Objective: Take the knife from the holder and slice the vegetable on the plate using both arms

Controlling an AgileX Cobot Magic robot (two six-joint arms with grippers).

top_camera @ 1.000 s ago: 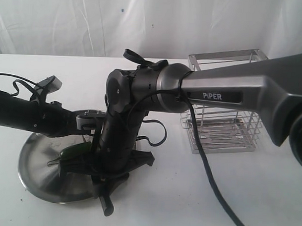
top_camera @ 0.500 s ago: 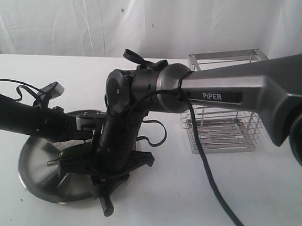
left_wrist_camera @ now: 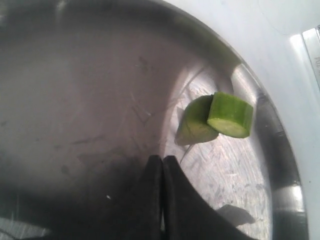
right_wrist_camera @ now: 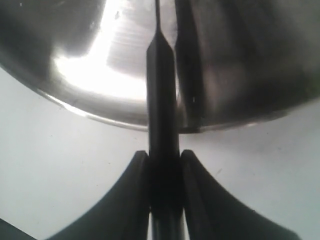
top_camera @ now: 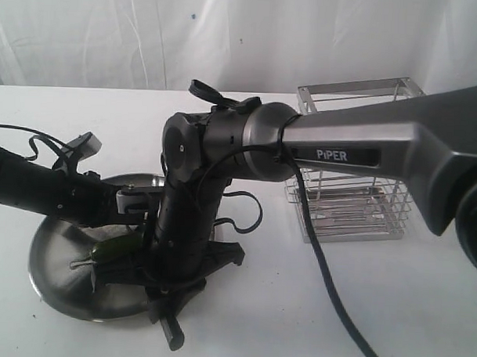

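The knife (right_wrist_camera: 161, 75) is pinched by the right gripper (right_wrist_camera: 164, 156); the vegetable (top_camera: 110, 253) is seen, lower left, near the pressed-together left gripper (left_wrist_camera: 162, 161).

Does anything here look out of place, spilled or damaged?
Nothing spilled or damaged. One oddity: the left gripper is shut on nothing, apart from the cut vegetable pieces lying loose on the plate, while the right gripper holds the knife.

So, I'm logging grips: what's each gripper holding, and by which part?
Right gripper clamps the knife by its black handle; left gripper is shut, holding nothing.
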